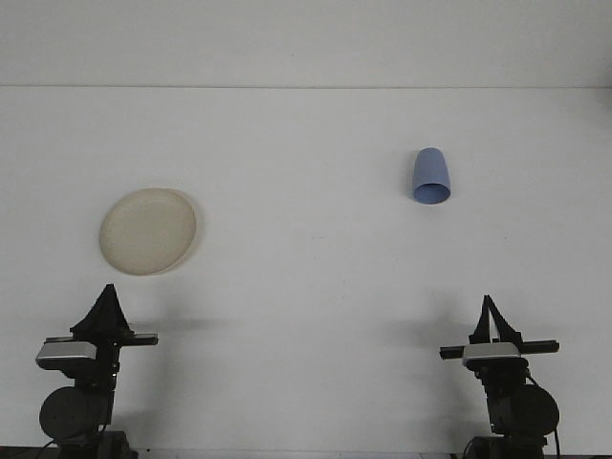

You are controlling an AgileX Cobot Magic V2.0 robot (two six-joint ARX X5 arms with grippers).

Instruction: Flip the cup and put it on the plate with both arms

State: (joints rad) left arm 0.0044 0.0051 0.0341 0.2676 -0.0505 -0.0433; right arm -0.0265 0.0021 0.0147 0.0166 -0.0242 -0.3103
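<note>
Front view: the blue cup (431, 176) lies on its side on the white table (316, 277), far right, its closed base to the back and its wide rim toward the front; that is why the task calls for a flip before it can be set down properly. The cream plate (148, 230) lies flat at the left, well apart from the cup; the gap suggests one arm lifts and the other receives. The left gripper (107, 295) rests near the front edge, just this side of the plate; the right gripper (490, 306) rests near the front, on the cup's side; both fingers taper to a point, drawn together and holding nothing. Neither touches anything; nothing is yet begun.
</note>
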